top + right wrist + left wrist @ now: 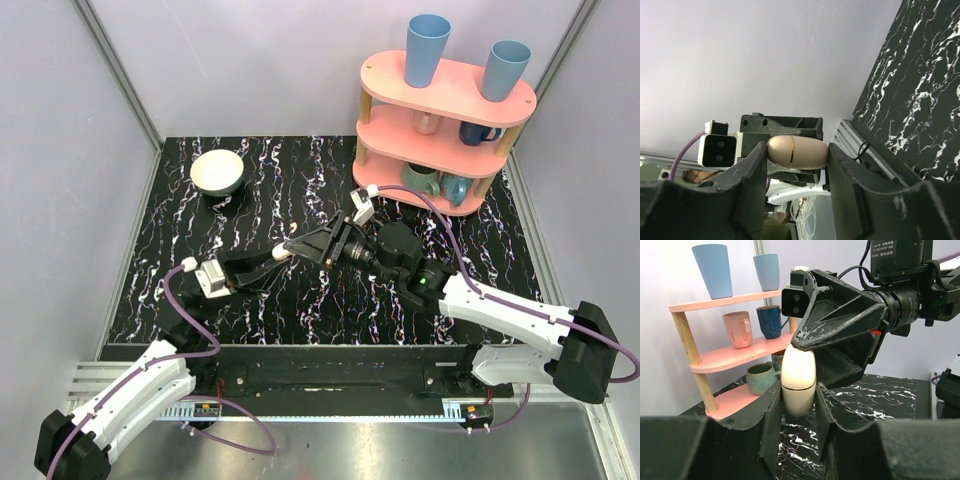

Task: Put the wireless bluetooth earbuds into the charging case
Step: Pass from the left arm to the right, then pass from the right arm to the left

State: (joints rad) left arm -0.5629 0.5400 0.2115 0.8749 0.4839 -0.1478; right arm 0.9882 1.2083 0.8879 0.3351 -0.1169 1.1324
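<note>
Cream charging case [798, 372] in left claw [798, 397], flanked by right claw [796, 156].

One case [798, 375], one bowl [217, 172], one three-tier pink shelf [440, 120], two blue cups [427, 48] on top, four mugs [420, 180] below, two arms [510, 315], each with two jaws

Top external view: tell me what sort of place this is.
Probably a lab test cell dressed as a kitchen corner: plain panel walls on aluminium framing, two robot arms at a marble-patterned table, a pink shelf of cups.
</note>
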